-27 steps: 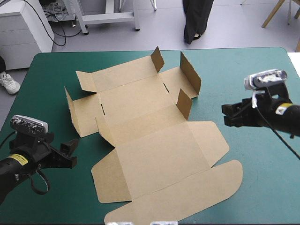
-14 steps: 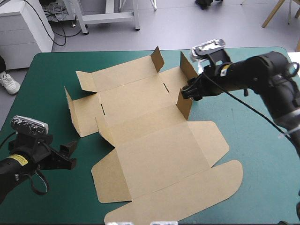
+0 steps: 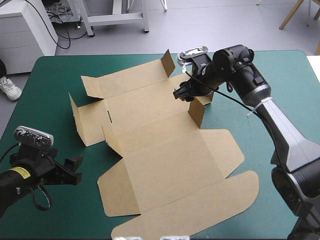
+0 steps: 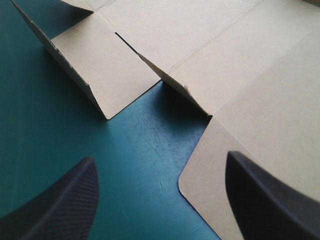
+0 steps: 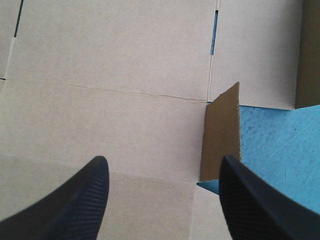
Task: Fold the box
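Over the far right part of the box [image 3: 165,165], which lies opened out flat across the middle of the teal-green tabletop [image 3: 50,80], we hold our right hand [image 3: 181,94] with its black fingers spread. A small upright flap [image 5: 220,135] stands just beside one finger, so we judge this arm the nearer. Our left hand [image 3: 75,170], also spread, hangs just beside the box's near left edge.

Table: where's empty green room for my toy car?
Bare teal-green cover lies in the far left corner, between the box and the table's edges, and in the far right corner. A gap sits between the left gripper and the box. The box fills the middle, with the right gripper over it.
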You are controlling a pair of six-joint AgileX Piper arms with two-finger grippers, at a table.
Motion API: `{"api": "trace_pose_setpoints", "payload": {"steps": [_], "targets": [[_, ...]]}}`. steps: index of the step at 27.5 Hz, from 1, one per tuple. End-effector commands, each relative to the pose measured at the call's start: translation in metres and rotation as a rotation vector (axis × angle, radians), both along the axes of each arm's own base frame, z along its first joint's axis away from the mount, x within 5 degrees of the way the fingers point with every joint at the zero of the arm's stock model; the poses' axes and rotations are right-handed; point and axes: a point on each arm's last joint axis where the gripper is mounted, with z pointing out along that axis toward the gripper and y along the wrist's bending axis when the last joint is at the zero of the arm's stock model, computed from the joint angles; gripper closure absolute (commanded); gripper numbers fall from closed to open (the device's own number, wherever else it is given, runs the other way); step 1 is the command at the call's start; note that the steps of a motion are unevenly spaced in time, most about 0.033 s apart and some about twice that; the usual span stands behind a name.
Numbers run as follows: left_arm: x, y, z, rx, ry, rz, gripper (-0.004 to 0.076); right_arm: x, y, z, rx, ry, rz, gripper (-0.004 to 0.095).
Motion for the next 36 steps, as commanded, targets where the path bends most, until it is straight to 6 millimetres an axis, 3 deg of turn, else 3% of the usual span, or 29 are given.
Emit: {"api": "trace_pose_setpoints", "payload": {"steps": [1,13,23,31,33,36], "targets": [[0.003,-0.001,0.012,-0.028,-0.064,0.012,0.0214,0.000,-0.005,0.019,-0.003,-0.097,-0.017,0.0316],[0.003,-0.001,0.012,-0.028,-0.064,0.012,0.0214,0.048,-0.024,-0.034,-0.061,0.002,-0.075,0.0314],[0.002,-0.001,0.011,-0.027,-0.057,0.011,0.0214,0.057,-0.013,-0.061,-0.026,0.095,-0.026,0.0314],[0.001,-0.001,0.011,-0.025,-0.046,0.008,0.0214,0.065,-0.011,-0.080,-0.047,0.132,-0.027,0.0379],[0.001,-0.001,0.011,-0.024,-0.044,0.008,0.0214,0.065,-0.010,-0.080,-0.046,0.127,-0.026,0.0439],[0.001,-0.001,0.011,-0.024,-0.044,0.008,0.0214,0.066,-0.012,-0.080,-0.079,0.110,0.013,0.0706]]}}
